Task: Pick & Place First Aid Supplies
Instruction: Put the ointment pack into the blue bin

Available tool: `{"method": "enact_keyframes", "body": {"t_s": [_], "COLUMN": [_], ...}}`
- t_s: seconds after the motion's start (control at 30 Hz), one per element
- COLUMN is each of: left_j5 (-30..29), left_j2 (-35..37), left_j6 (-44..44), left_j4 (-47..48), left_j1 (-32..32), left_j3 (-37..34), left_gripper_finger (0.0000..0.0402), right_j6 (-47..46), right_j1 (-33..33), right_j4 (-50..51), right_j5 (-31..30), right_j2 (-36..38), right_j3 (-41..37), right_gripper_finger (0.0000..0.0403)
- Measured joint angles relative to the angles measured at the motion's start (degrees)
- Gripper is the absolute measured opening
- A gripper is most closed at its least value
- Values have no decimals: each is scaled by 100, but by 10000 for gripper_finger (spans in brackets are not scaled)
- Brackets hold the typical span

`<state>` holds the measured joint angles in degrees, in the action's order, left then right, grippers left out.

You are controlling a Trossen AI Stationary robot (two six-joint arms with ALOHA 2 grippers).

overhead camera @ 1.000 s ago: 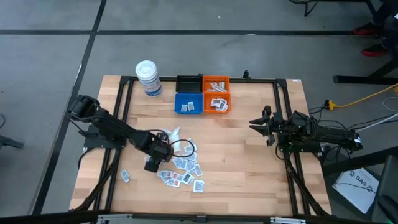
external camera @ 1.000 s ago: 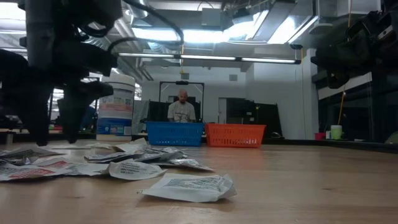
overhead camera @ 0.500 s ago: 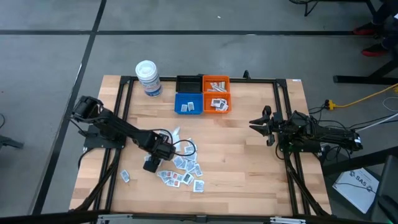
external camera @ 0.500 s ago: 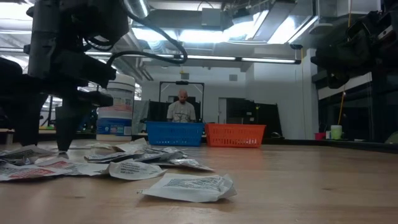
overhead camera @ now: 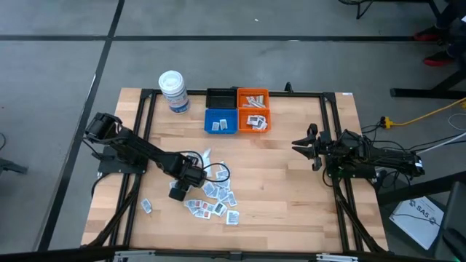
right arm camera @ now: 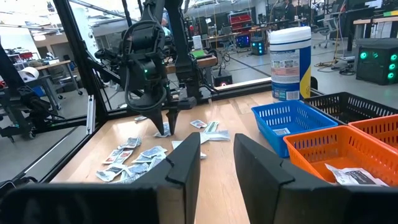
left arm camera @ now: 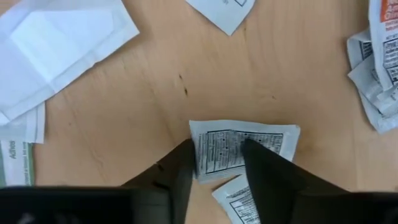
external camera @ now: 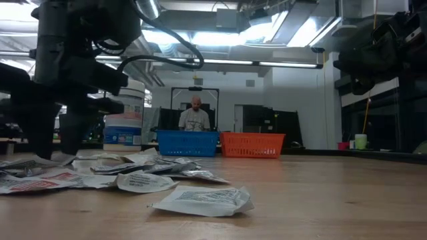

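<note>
One sachet between end-effector fingers

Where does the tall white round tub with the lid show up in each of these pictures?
High view: the tall white round tub stands at the table's far left corner, left of the bins.
Low view: tub partly hidden behind the left arm, left of the blue bin.
Left wrist view: not in it.
Right wrist view: tub behind the blue bin.
Shared landmark: the small blue plastic bin beside it.
</note>
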<state>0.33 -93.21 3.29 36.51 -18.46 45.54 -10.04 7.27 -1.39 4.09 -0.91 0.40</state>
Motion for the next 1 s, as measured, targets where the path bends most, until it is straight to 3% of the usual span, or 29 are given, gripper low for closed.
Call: {"method": "enact_keyframes", "body": {"t_s": [0.37, 0.67, 1.0], "left_j5": [-10, 538, 541], "left_j2": [341, 890, 1700], "left_j6": [-2, 6, 214], "left_j4": [-109, -96, -449], "left_j1": [187, 457, 915], "left_j3": [-46, -39, -35], "left_gripper_finger": [8, 3, 2], "right_j6": [0, -1, 0], "right_j1": [1, 1, 1], "right_j4": [0, 0, 0], "right_j5": [0, 1, -1], "right_j2": [0, 1, 0], "right_j3": [0, 0, 1], "right_gripper_finger": [100, 100, 100]}}
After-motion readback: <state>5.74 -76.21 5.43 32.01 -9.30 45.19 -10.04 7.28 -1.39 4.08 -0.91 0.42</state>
